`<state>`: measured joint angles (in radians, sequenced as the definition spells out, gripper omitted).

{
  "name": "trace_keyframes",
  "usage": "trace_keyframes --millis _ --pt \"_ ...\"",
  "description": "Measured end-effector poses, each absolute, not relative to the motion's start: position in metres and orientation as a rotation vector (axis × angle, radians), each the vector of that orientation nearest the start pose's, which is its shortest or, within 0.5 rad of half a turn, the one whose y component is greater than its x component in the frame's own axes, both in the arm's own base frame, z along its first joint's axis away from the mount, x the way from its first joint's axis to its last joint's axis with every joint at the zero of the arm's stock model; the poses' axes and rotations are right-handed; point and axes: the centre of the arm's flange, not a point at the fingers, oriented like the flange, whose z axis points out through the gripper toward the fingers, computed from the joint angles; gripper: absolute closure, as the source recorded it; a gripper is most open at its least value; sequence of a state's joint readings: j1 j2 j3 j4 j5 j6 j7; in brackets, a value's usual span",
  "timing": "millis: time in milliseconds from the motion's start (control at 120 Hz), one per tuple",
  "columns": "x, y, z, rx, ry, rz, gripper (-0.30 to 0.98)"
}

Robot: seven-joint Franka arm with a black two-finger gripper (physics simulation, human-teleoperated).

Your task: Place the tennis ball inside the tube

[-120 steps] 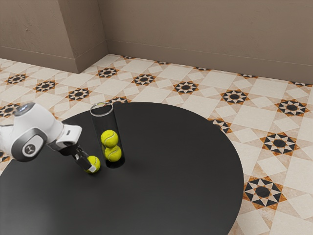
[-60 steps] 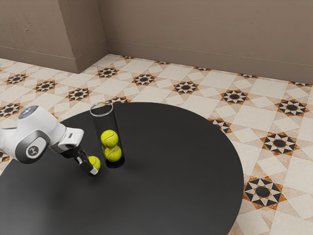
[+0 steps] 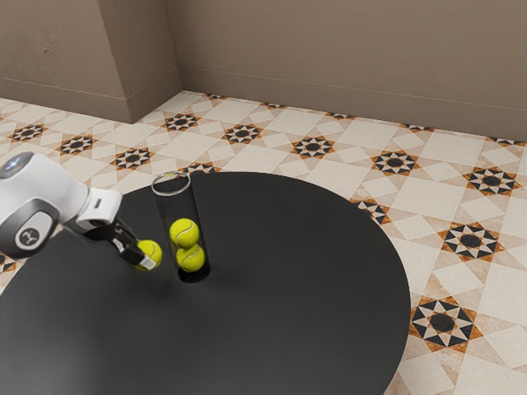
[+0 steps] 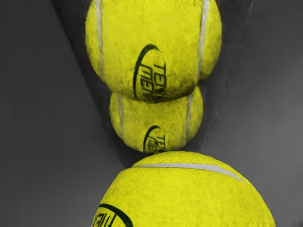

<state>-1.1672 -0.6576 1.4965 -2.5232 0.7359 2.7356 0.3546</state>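
The gripper (image 3: 146, 260) is at the exterior view's left, shut on a tennis ball (image 3: 151, 250) and holding it a little above the table. That same tennis ball (image 4: 189, 194) looms large at the wrist view's lower edge. Beside it, towards the exterior view's right, the clear tube (image 3: 161, 209) stands upright with its rim above the ball's height. Two tennis balls are stacked inside: an upper ball (image 3: 184, 233) and a lower ball (image 3: 191, 259). In the wrist view the upper ball (image 4: 156, 42) and lower ball (image 4: 156, 120) appear through the tube's wall.
The round black table (image 3: 313, 288) carries the tube. Beyond its edge lies a patterned tile floor (image 3: 354, 156), with a brown wall (image 3: 346, 58) behind.
The gripper has closed on the ball beside the tube and lifted it off the table, moving slightly towards the exterior view's left. The tube and its two balls have stayed put.
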Motion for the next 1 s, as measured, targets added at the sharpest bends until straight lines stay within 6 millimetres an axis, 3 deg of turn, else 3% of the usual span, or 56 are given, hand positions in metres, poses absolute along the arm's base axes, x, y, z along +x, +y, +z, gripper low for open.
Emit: trace_keyframes --millis 92,200,325,458,642,1000 --pt "0.445 0.103 0.413 -2.920 0.846 -0.844 0.75" --pt "0.432 0.081 0.493 -2.880 0.754 -0.825 0.65" --pt "0.442 0.063 0.546 -2.920 0.673 -0.744 0.62" --pt "0.470 0.038 0.550 -2.950 0.640 -0.597 0.60" --pt "0.509 0.028 0.545 -2.965 0.522 -0.493 0.60" --pt "0.553 0.034 0.525 -2.985 0.323 -0.455 0.60"
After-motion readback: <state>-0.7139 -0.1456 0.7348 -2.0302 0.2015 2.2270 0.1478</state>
